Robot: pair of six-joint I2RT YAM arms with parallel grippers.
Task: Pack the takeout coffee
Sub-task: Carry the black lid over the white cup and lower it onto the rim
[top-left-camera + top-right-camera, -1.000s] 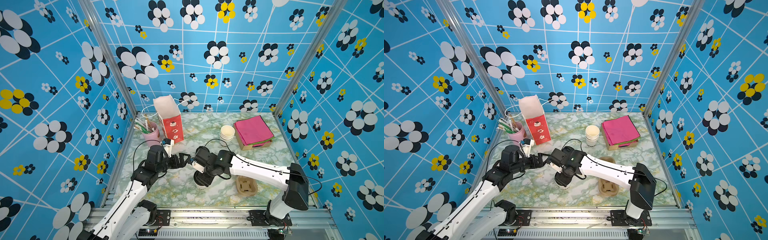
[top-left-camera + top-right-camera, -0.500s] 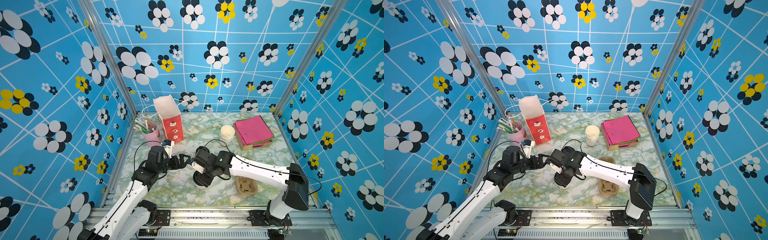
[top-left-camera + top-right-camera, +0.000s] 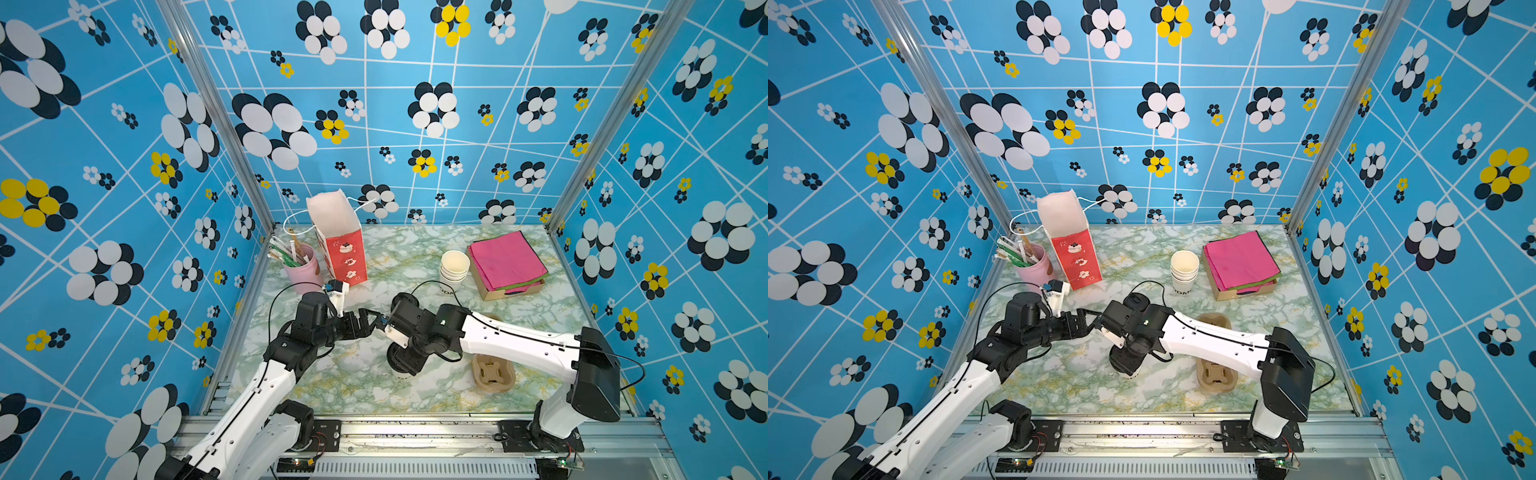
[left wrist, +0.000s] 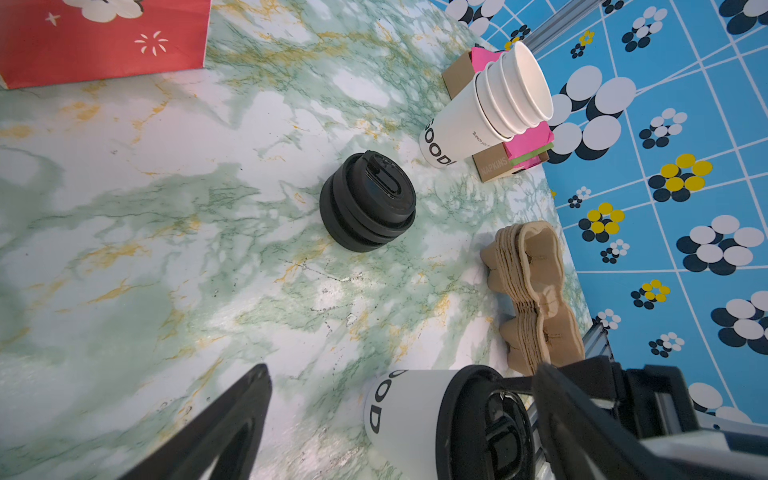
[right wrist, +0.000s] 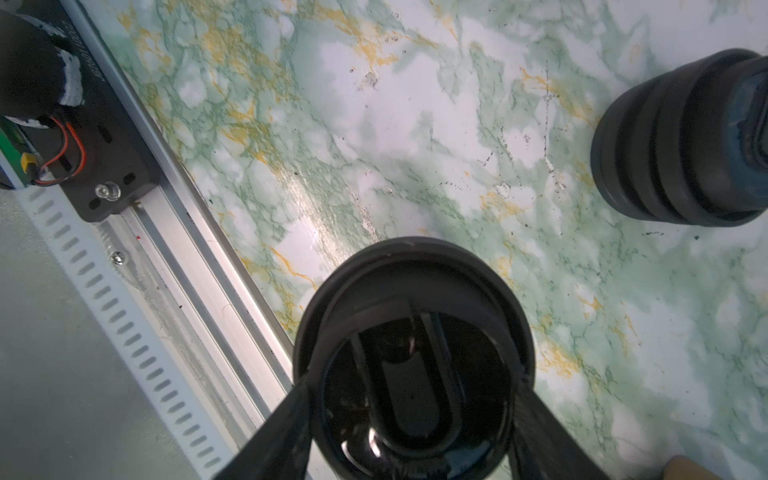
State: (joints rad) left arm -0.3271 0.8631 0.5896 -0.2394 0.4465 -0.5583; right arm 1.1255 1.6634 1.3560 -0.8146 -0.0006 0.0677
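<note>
Right gripper [image 5: 411, 399] is closed partway on the black lid [image 5: 411, 332] of the coffee cup [image 4: 409, 411], one finger pressed to each side of the rim. That cup stands upright on the marble table [image 3: 374, 386] near the front middle, under the right wrist, with only its white base showing in both top views [image 3: 1128, 375]. Left gripper [image 3: 365, 322] hangs just beside it with its jaws spread wide and nothing between them.

At the back left a red and white paper bag [image 3: 338, 245] stands open; what lies inside cannot be told. Just beside it, a pink cup [image 3: 301, 270] holds a bunch of sticks [image 3: 286, 251]. At the back right a cardboard box [image 3: 492, 294] holds pink napkins [image 3: 505, 257], and a stack of empty white cups [image 3: 454, 266] stands against it. A stack of black lids [image 4: 368, 208] sits mid-table, and a pile of cardboard cup carriers [image 3: 492, 372] lies near the coffee cup.
</note>
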